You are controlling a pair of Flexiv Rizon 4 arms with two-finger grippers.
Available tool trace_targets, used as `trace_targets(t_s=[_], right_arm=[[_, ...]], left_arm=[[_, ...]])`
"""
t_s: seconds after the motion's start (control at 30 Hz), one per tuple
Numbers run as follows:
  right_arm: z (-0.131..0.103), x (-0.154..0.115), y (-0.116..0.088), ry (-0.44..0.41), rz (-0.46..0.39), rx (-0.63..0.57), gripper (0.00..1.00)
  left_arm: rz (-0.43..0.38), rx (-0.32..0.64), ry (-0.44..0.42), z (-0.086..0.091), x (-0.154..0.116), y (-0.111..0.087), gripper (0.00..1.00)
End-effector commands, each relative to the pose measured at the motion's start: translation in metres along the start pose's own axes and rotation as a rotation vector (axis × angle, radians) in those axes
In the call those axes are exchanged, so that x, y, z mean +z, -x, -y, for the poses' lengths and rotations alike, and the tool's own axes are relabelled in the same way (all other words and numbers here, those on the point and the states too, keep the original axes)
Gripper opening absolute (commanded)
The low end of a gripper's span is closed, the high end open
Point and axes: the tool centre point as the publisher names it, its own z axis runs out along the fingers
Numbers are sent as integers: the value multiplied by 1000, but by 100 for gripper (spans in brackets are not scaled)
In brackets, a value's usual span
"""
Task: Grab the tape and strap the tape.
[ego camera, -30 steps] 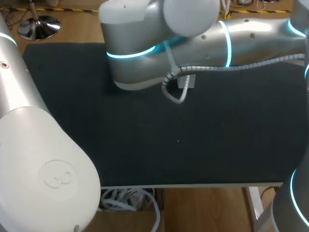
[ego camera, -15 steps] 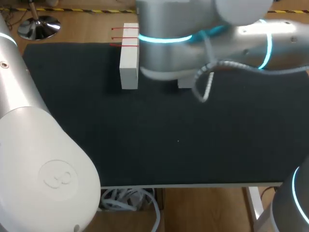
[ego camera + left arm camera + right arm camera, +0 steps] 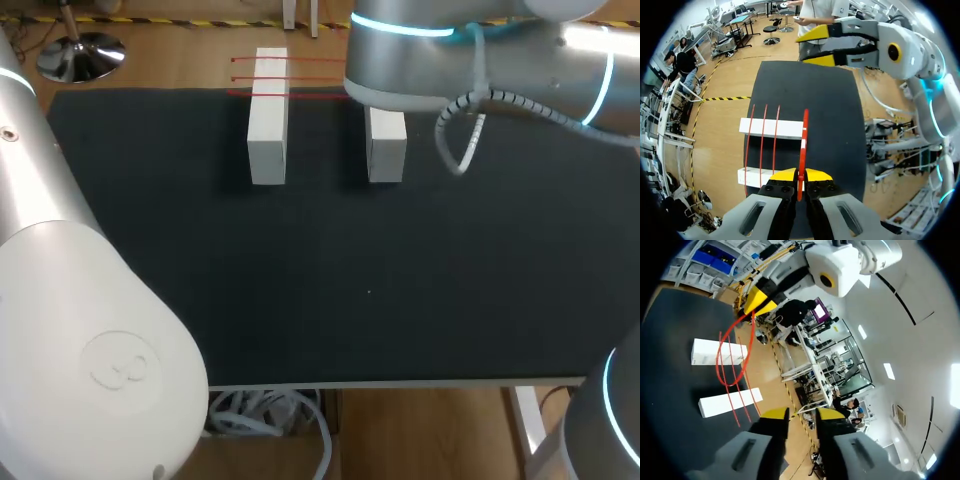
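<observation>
Our left gripper (image 3: 799, 176) is clamped on the red tape loop (image 3: 803, 145). The tape is a thin, bright red band. From the left wrist it shows edge-on, as 1 narrow line rising from between the 2 yellow tips, which press it from both sides. From the right wrist the same band shows as a slack open oval held out from that gripper, in line with the 2 white blocks. We cannot tell whether it touches them.

3 red strands (image 3: 300, 61) lie parallel across the left block (image 3: 267, 130) and the right block (image 3: 386, 148).

Our right gripper (image 3: 802, 414) has its fingers spread, with nothing between them. In the left wrist view it sits beyond the blocks, well apart from the loop.

Both blocks stand at the far edge of the black mat (image 3: 350, 290), with a strip of mat between them. In the head view the right arm (image 3: 480, 50) crosses over the far right side and covers the right block's far end. The left arm (image 3: 80, 330) fills the near left corner. From the blocks to the near edge the mat runs wide and flat.
</observation>
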Motion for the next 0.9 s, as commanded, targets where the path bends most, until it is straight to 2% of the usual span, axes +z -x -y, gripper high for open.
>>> trace_targets(t_s=[0.03, 0.07, 0.23, 0.67, 0.73, 0.9], right_arm=[[0, 9, -3, 4, 0, 1, 94], [-1, 9, -5, 13, -10, 3, 100], [-9, 9, -17, 49, -38, 1, 100], [-9, 9, -17, 49, -38, 1, 100], [-9, 9, -17, 49, -38, 1, 100], [-9, 9, -17, 49, -38, 1, 100]], left_arm=[[-1, -1, 5, 1, -1, 0, 0], [-1, -1, 5, 1, -1, 0, 0], [-1, -1, 5, 1, -1, 0, 0], [-1, -1, 5, 1, -1, 0, 0], [-18, -29, 57, -8, 2, -7, 0], [1, -197, 95, -52, -1, -33, 0]])
